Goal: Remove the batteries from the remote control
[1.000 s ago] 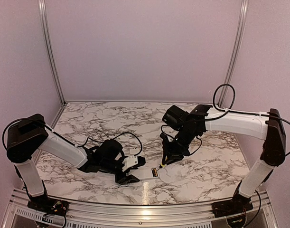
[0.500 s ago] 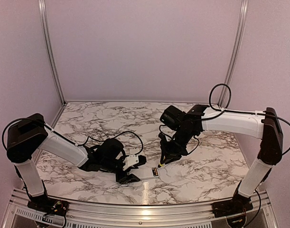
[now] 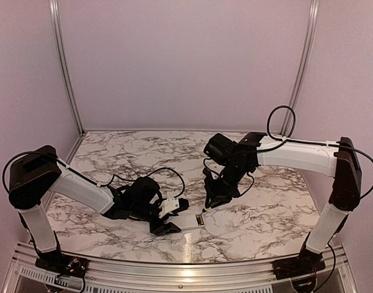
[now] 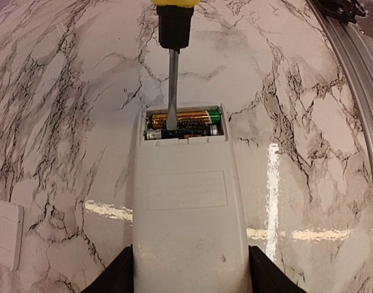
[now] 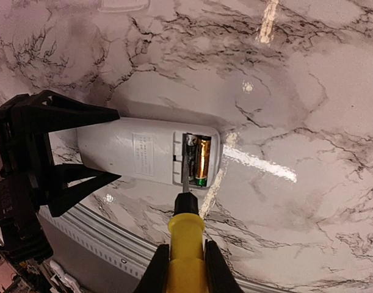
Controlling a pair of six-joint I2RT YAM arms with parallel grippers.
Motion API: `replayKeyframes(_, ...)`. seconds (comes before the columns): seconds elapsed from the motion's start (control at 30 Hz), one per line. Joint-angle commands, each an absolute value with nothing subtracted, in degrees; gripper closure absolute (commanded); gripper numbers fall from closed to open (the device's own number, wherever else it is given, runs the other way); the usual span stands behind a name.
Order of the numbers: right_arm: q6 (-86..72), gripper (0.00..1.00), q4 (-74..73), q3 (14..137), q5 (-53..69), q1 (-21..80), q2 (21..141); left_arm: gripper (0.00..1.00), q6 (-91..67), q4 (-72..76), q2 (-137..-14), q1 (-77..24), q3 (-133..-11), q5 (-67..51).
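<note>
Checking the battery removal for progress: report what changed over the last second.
The right end effector, shut on the screwdriver, shifted slightly left and away from the bases. The left end effector keeps holding the remote control; both batteries remain in the recess.

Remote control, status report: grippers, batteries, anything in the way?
Left gripper shut on remote control. Right gripper shut on screwdriver, tip at the batteries. Both still seated. Nothing blocking.
</note>
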State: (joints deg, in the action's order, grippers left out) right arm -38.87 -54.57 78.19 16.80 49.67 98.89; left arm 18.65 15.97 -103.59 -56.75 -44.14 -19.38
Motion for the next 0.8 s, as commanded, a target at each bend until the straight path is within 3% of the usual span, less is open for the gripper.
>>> replayKeyframes(0.0,-38.32,1.00,-56.29,79.82,15.36,50.42,100.06,1.00,18.29,15.12,-104.48,-57.03,-45.43,-18.94)
replayKeyframes(0.77,-38.20,1.00,-57.35,79.92,12.34,51.49,101.69,1.00,18.63,13.41,-104.29,-57.04,-45.78,-19.20)
